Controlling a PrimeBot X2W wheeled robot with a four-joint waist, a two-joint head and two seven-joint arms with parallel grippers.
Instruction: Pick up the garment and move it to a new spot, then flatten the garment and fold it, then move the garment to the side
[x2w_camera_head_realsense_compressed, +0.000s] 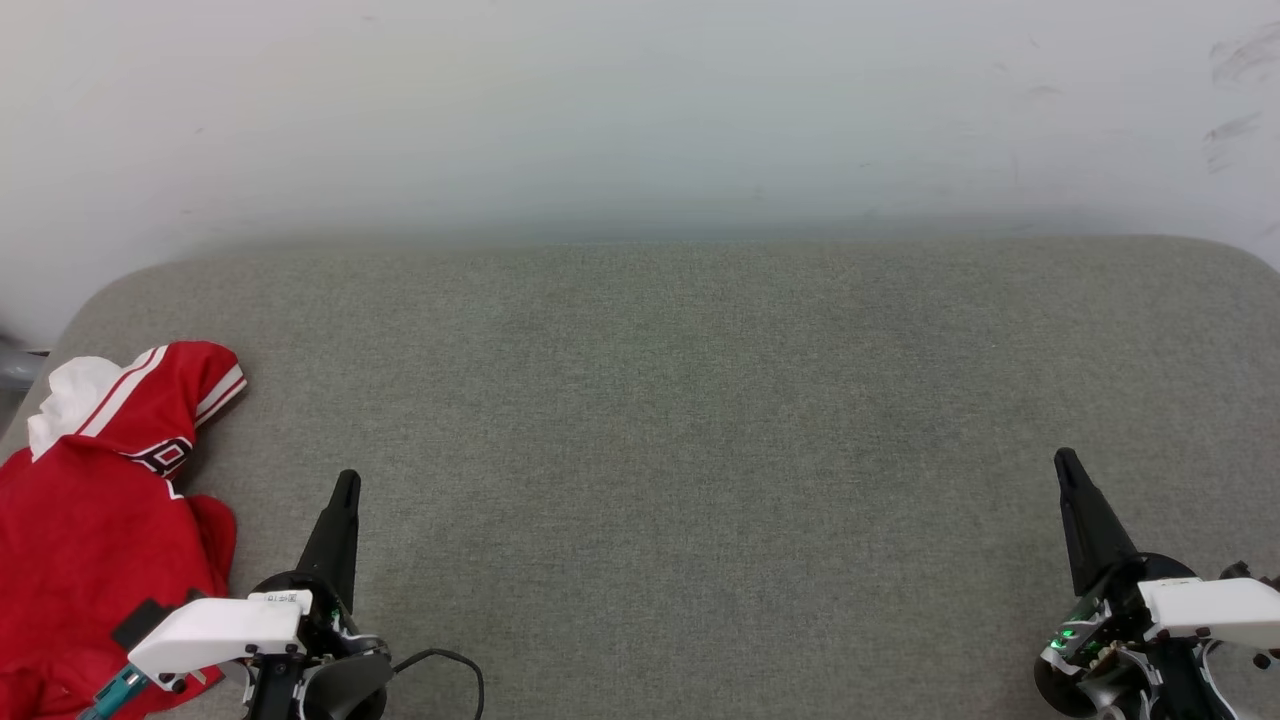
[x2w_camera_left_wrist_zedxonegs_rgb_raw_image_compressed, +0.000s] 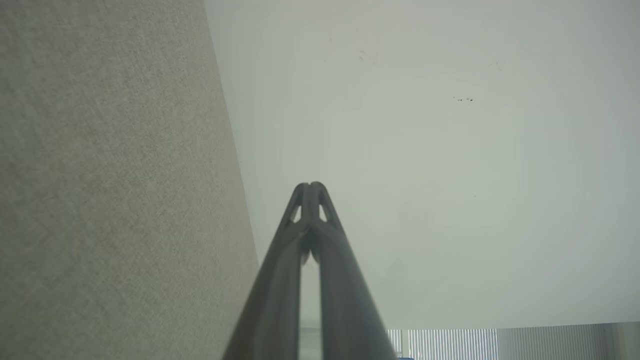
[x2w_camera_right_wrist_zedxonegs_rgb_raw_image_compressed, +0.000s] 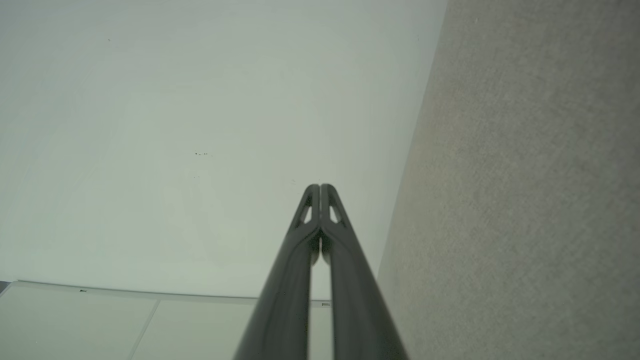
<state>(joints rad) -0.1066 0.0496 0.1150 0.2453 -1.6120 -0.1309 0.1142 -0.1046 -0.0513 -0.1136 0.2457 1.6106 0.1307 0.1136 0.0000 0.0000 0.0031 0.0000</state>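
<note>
In the head view, the garment (x2w_camera_head_realsense_compressed: 90, 520) lies crumpled at the far left end of the grey fabric-covered bench (x2w_camera_head_realsense_compressed: 700, 400). It is red, with a white sleeve and striped trim bunched at its upper end, and part of a black-and-white number shows. The left gripper (x2w_camera_head_realsense_compressed: 346, 482) rests just to the right of the garment and does not touch it. Its dark fingers are pressed together into one point and hold nothing. A black cable (x2w_camera_head_realsense_compressed: 450, 662) loops by its base. The right gripper (x2w_camera_head_realsense_compressed: 1066, 462) sits well apart at the lower right, over bare fabric, and is likewise closed and empty. A pale wall (x2w_camera_head_realsense_compressed: 640, 100) rises behind the bench.

In the left wrist view, the two fingers (x2w_camera_left_wrist_zedxonegs_rgb_raw_image_compressed: 280, 290) meet at their tips with nothing between them. The bench fabric is on the left, the wall on the right, and vertical slats (x2w_camera_left_wrist_zedxonegs_rgb_raw_image_compressed: 450, 342) run along the bottom edge.

In the right wrist view, the fingers (x2w_camera_right_wrist_zedxonegs_rgb_raw_image_compressed: 292, 290) also touch at the tips and grip nothing. The fabric is on the right, and pale panels (x2w_camera_right_wrist_zedxonegs_rgb_raw_image_compressed: 100, 325) lie at the lower left.
</note>
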